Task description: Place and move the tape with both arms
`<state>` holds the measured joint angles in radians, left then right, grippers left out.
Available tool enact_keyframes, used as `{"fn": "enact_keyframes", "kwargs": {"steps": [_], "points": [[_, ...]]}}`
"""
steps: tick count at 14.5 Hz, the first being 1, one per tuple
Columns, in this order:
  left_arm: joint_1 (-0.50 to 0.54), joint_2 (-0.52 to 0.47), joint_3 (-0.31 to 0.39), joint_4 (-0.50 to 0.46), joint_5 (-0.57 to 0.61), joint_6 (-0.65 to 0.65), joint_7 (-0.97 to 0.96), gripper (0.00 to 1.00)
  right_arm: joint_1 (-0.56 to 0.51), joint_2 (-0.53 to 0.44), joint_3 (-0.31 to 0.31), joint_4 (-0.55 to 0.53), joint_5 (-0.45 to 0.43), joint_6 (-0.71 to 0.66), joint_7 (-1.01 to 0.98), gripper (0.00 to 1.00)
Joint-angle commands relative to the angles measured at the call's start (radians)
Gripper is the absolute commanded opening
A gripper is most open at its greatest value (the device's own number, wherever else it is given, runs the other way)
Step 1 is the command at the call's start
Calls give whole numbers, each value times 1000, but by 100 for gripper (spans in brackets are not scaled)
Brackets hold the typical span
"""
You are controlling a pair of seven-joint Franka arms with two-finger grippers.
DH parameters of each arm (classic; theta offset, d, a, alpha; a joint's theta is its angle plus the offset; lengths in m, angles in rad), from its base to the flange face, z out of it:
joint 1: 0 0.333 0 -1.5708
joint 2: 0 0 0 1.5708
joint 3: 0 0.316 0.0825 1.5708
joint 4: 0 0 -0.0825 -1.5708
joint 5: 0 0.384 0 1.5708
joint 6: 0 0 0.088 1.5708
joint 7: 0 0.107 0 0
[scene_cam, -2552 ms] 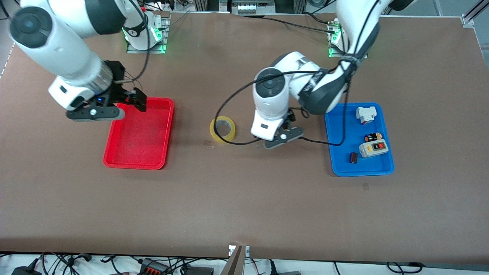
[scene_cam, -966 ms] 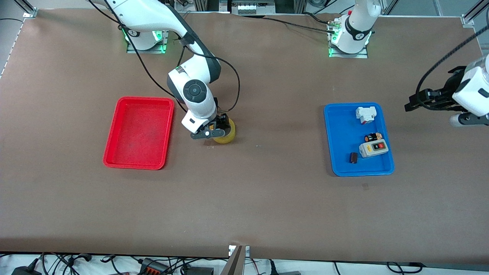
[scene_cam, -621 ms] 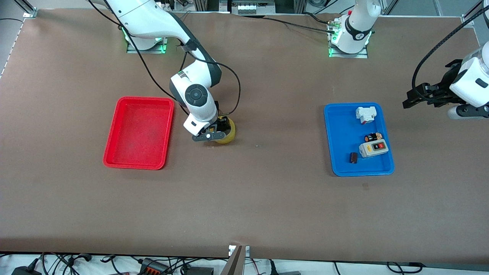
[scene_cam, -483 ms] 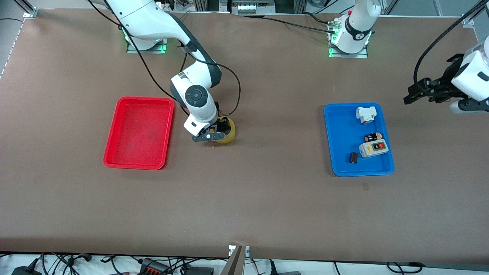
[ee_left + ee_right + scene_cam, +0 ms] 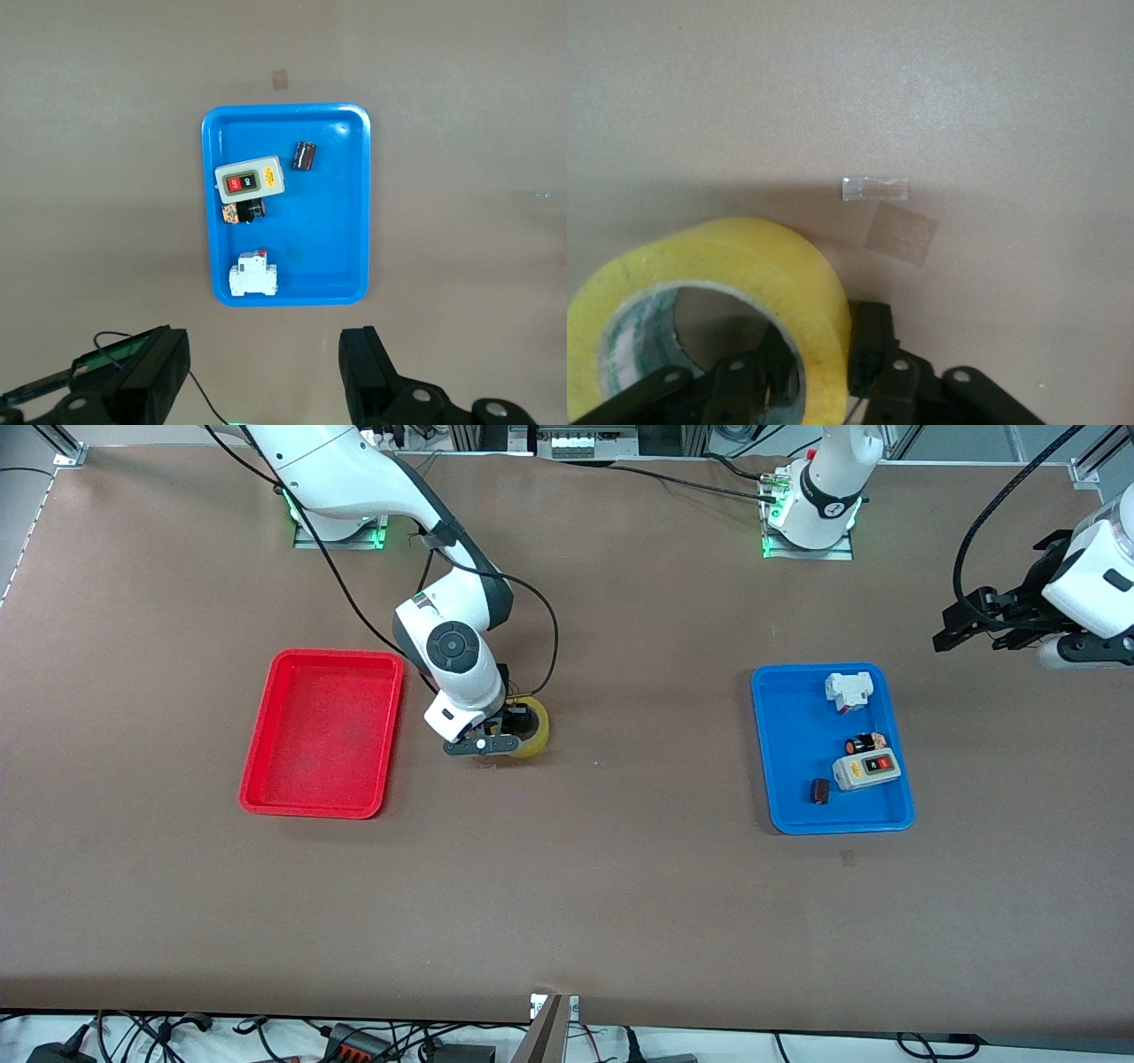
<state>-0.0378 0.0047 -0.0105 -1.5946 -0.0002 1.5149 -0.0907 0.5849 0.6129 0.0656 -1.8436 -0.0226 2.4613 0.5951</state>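
Brown worktop (image 5: 567, 886), mid-table: right gripper (image 5: 509, 731) clamps the tape (image 5: 534, 729), now tilted off the surface; lift beginning. Left gripper (image 5: 970, 622), fingers apart, waits over the left arm's end.

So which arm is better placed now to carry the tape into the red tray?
The right. The right gripper is shut on the tape wall, beside the red tray. The left gripper hangs open at the left arm's end, past the blue tray.
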Motion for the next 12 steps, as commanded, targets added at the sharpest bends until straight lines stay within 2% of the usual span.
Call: {"fn": "enact_keyframes", "kwargs": {"steps": [1, 5, 12], "points": [[1, -20, -6, -19, 3, 14, 12, 100, 6, -47, -1, -11, 3, -5, 34, 7], [4, -20, -8, -22, 2, 31, 12, 100, -45, -155, -12, -14, 0, -114, 32, 5], [12, -20, -6, -24, 2, 33, 12, 100, -227, -378, -12, -222, -3, -143, -112, 5]]}}
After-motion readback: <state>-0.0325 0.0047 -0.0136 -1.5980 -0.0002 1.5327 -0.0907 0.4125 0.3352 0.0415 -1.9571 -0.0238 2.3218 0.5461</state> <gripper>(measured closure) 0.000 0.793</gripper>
